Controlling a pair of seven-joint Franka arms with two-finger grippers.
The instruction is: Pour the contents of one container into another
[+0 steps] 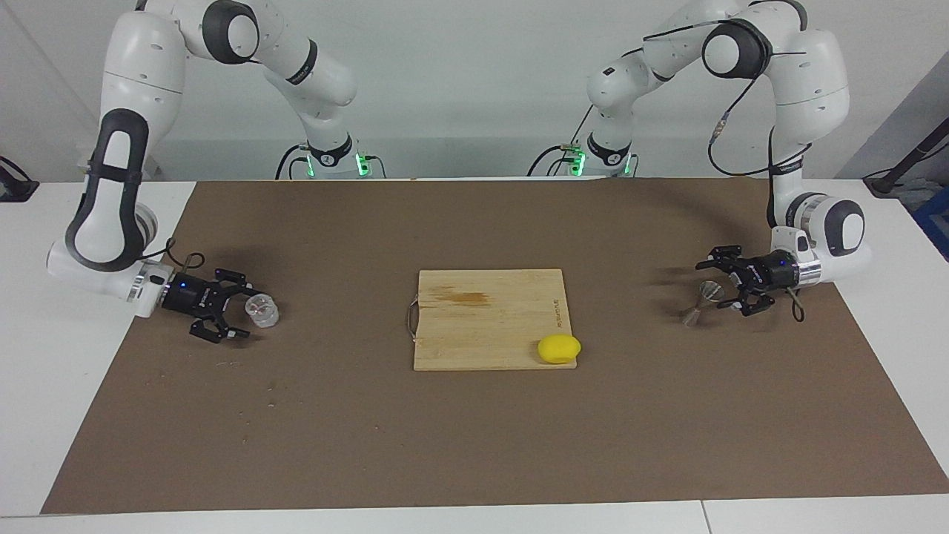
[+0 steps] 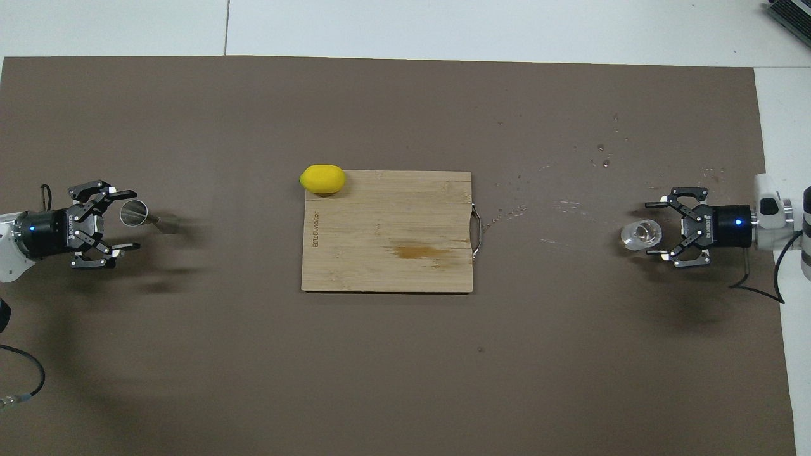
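**Glass cup and jigger at opposite table ends**

The clear glass cup [image 1: 262,311] — short, round, thick-walled — stands upright on the brown mat at the right arm's end. The silvery metal jigger [image 1: 703,302] — hourglass-shaped, narrow-waisted — stands upright at the left arm's end, its mouth upward.

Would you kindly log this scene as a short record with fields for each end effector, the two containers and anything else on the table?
left end effector: open, raised at the metal jigger, not gripping
right end effector: open, low at the glass cup, not gripping
metal jigger: upright on the mat, left arm's end
glass cup: upright on the mat, right arm's end
cutting board: mid-table
lemon: on a board corner farther from the robots
pouring: not begun
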